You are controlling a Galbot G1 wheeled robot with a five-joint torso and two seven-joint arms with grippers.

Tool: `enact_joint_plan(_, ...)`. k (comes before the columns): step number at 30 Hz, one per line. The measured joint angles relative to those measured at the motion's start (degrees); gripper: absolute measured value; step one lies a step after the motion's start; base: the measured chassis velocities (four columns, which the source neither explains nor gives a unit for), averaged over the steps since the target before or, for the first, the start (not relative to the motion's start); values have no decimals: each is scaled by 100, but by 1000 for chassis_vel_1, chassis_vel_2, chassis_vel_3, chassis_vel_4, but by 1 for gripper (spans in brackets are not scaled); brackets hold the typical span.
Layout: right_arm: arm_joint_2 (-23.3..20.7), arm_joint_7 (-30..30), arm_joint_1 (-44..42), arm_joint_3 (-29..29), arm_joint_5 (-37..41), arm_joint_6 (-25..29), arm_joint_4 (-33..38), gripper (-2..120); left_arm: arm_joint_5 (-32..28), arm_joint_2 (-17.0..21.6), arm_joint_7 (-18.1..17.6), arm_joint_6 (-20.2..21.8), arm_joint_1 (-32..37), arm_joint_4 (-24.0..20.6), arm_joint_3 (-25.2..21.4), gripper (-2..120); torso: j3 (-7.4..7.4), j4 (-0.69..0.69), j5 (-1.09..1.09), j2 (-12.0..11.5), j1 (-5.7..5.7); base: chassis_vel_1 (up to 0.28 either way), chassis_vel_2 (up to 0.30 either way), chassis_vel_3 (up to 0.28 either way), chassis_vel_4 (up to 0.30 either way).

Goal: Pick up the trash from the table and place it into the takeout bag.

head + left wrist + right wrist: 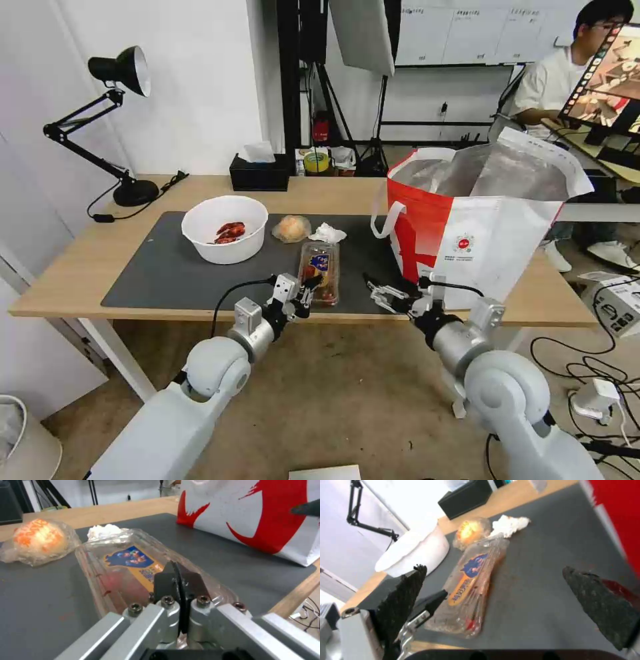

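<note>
Left gripper (pixel 308 288) sits at the near end of the clear plastic tray (pixel 319 272), and in the left wrist view its dark pads (pixel 195 583) are pressed together w/ no gap, right over the tray's near rim (pixel 216 592). Looks shut on nothing, its tips free above the tray. Tray lies flat on the dark grey mat (pixel 167 273), lengthwise toward the robot, w/ a blue-and-orange label on top. Right gripper (pixel 379 293) moves low over the mat betw. tray and takeout bag (pixel 480 233), released: its fingers (pixel 603 605) stand wide apart in the right wrist view, nothing betw. them. My guess is it's heading for the tray. Bag stands upright on the table (pixel 80 267) at the robot's right, mouth open, foil lining showing, so drop-in from above should work. Rest of the trash is untouched: white bowl (pixel 225 228) w/ red scraps to the left, wrapped beige lump (pixel 291 229) and crumpled tissue (pixel 327 233) just beyond the tray's far end. Nothing seen in the bag yet, though its inside is mostly hidden.
</note>
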Motion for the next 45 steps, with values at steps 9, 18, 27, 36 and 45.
enact_joint_plan(9, 346, 809, 867, -432, 826, -39, -713, 100, -30, 34, -3, 0, 18, 6, -5, 0, 0, 0, 0, 0, 0, 0, 0, 0, 0)
enact_joint_plan(18, 719, 1496, 1597, -697, 1478, -321, -1338, 100, -48, 23, -21, -12, 58, 22, -39, 0, 0, 1, 0, 0, 0, 0, 0, 0, 0)
enact_joint_plan(27, 896, 1738, 1972, -823, 1684, -667, -1705, 100, -53, 7, -39, -34, 116, 9, -49, 0, 0, 0, 0, 0, 0, 0, 0, 0, 0)
enact_joint_plan(36, 1104, 2056, 2311, -870, 1971, -961, -2054, 100, -58, 30, -48, -34, 242, -77, -144, 0, 0, 0, 0, 0, 0, 0, 0, 0, 0)
enact_joint_plan(45, 1376, 2144, 2473, -876, 2032, -1050, -2431, 100, -70, 36, -50, -42, 315, -120, -209, 0, 0, 0, 0, 0, 0, 0, 0, 0, 0)
